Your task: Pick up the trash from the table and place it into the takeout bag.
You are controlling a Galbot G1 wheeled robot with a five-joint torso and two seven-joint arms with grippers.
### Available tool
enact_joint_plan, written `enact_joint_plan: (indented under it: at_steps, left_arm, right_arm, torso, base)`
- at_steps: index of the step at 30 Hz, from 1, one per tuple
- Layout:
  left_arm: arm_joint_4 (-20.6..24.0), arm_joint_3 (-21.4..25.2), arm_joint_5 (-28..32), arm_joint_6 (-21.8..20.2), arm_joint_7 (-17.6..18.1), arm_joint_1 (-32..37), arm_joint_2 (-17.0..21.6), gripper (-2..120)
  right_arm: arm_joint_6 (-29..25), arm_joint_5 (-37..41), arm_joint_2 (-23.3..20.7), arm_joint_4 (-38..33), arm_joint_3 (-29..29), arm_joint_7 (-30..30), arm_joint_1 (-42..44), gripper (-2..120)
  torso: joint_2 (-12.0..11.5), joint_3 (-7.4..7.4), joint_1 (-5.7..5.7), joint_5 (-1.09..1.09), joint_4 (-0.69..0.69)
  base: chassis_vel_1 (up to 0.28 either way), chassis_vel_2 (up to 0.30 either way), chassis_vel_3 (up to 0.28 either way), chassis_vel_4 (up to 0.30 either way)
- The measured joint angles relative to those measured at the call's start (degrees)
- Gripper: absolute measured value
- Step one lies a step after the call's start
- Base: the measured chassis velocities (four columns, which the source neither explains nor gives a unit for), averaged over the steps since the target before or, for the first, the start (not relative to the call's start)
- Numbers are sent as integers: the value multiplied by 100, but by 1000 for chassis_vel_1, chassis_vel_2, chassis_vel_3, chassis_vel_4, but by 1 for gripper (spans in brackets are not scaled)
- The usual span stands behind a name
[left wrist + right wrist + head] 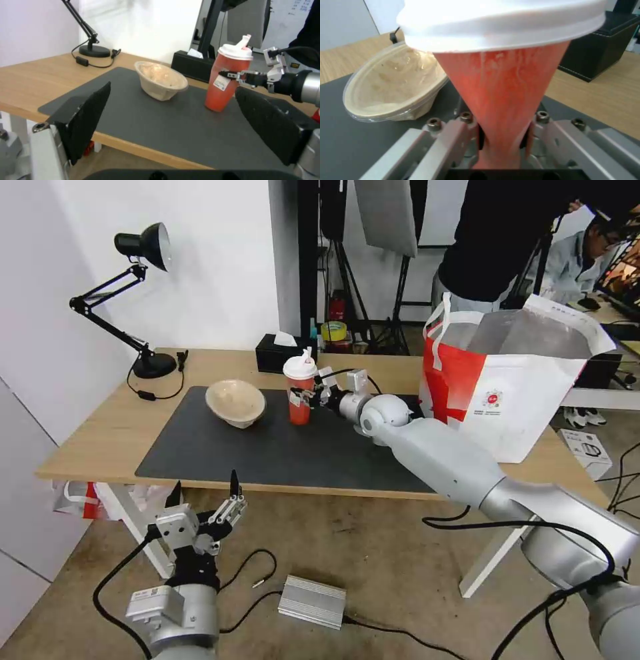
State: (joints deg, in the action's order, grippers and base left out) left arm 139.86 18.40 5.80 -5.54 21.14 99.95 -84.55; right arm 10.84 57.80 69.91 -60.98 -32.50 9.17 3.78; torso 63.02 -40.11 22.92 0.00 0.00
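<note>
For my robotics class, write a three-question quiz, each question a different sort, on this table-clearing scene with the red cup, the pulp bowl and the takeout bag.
1. True or false: the right claw is shut on the red drink cup.
2. Which lies nearest the desk lamp? A) takeout bag B) beige paper-pulp bowl C) black tissue box
3. Fill in: the left claw hangs open in front of the table edge, over the ____.

Key: 1 true; 2 B; 3 floor.
</note>
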Motion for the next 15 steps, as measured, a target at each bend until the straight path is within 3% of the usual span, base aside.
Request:
enact_joint_plan:
  at_steps: [5, 15]
  left_arm:
    - [-15, -6, 0, 0, 0, -12, 13, 100]
    - [-2, -1, -1, -8, 3, 1, 41, 100]
  right_arm:
    - [-9, 108, -205, -339, 25, -21, -99, 3]
    - [24, 317, -857, -1400, 122, -310, -221, 3]
  torso:
    - [0, 0, 0, 0, 0]
    - [0, 0, 0, 0, 0]
  base:
    - [0, 0, 0, 0]
    - [0, 0, 0, 0]
